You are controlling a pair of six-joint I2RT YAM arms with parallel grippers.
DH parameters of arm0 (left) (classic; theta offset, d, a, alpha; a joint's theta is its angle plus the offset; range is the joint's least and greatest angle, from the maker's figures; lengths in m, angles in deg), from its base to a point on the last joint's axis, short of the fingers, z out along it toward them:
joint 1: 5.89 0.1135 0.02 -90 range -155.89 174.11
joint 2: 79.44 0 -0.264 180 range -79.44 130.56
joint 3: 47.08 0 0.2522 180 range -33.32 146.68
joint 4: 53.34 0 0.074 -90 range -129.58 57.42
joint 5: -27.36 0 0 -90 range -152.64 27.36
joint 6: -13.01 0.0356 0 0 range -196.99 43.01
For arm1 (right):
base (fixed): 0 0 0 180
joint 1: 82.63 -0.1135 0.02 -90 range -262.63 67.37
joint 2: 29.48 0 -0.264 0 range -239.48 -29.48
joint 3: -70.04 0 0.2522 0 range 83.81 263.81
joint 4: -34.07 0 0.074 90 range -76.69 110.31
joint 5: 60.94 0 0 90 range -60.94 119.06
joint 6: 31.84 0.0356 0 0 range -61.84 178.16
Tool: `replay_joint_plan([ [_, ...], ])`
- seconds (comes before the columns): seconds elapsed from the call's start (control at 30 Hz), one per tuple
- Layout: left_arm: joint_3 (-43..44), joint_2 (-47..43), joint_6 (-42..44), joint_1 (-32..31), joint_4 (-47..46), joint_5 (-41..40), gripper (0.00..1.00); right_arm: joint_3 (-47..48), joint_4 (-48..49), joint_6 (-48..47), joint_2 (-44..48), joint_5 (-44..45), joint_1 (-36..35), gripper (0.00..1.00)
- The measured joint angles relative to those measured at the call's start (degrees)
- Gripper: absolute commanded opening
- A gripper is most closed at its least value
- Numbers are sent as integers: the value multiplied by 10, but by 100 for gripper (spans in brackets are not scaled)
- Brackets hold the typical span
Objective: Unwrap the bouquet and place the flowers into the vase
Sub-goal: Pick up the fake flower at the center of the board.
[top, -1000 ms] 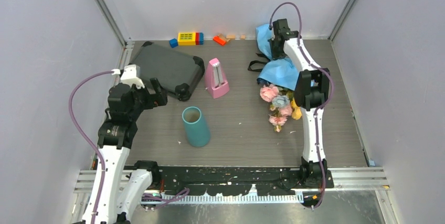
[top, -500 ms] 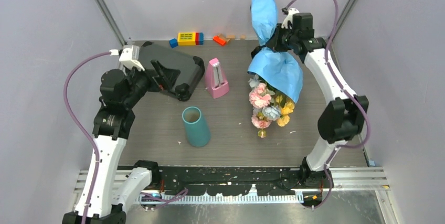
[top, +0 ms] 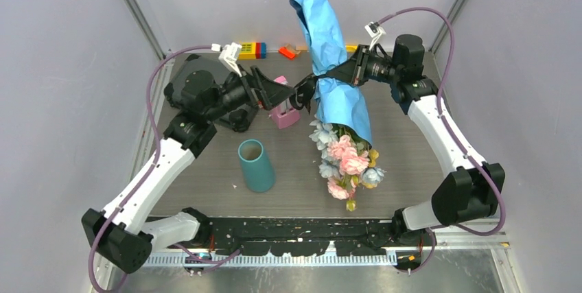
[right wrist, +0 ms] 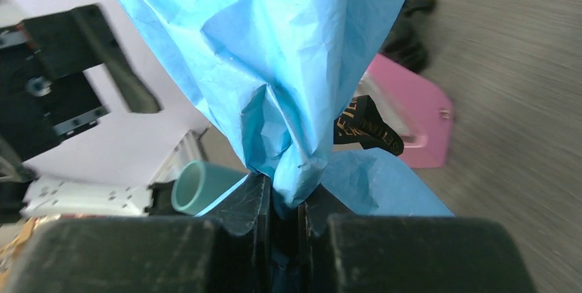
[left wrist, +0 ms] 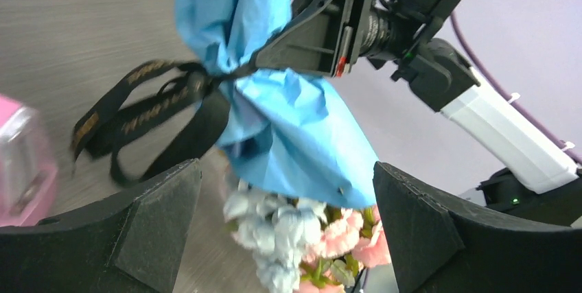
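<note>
The bouquet hangs in the air over the table's middle, blooms down. Its blue paper wrap stands up above the tie. My right gripper is shut on the wrap's pinched waist. The pink, pale blue and yellow flowers spill out below. A black ribbon dangles from the waist toward my left gripper. That gripper is open, just left of the bouquet and touching nothing. The teal vase stands upright, front and left of the bouquet.
The pink metronome sits under my left gripper. A black case lies mostly hidden behind the left arm. Toy blocks line the back wall. Side walls close in on both sides.
The right gripper has lifted the bouquet off the table and swung it left toward the middle. The left arm has reached right, jaws open, up to the ribbon.
</note>
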Motion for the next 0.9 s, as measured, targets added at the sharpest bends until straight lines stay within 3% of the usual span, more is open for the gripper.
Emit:
replay_joint_plan([
  [0.33,85,95,28,-93,-45,-48,98,-20,18,12,50,-90,-59,0],
  [0.9,81,72,79,-134,39,-216,98,-40,25,15,68,-124,-71,0],
])
